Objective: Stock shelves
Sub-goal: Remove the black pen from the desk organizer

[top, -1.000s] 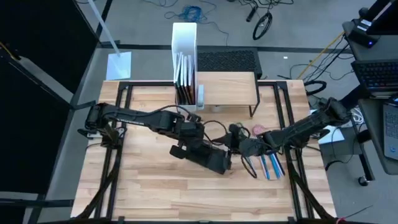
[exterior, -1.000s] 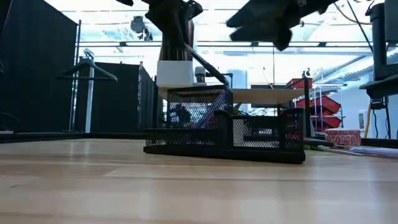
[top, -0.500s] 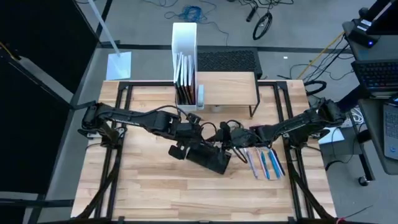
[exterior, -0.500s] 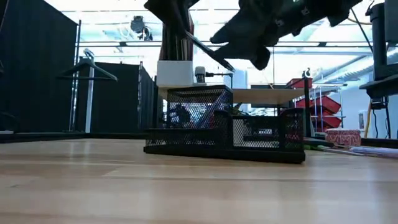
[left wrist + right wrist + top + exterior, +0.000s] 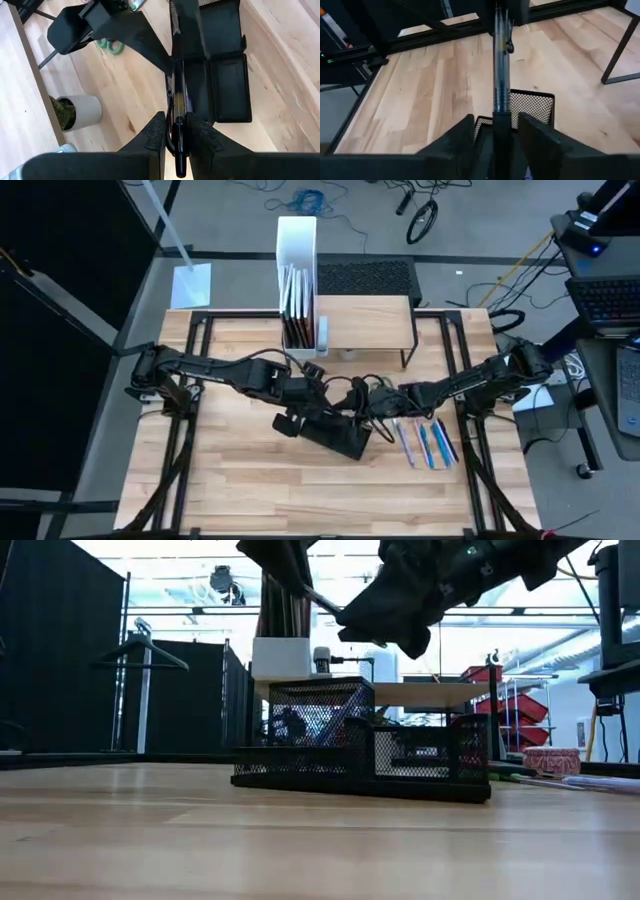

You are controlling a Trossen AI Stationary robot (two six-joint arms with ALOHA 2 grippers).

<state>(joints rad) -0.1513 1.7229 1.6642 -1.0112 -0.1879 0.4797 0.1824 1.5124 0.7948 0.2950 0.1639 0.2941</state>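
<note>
Behind both tools, pale-wood, black-legged shelves (image 5: 366, 321); left tool (image 5: 176, 137) and right tool (image 5: 500, 131) both pinching the same pen (image 5: 177, 100).

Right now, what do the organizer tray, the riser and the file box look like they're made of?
Organizer tray: black metal mesh by the look; the low view shows see-through grid walls with solid rims.
Riser: light wood top, matte with faint grain, possibly laminate; thin black legs, likely metal.
File box: smooth, plain white walls, probably plastic or coated board; cannot tell which.
</note>
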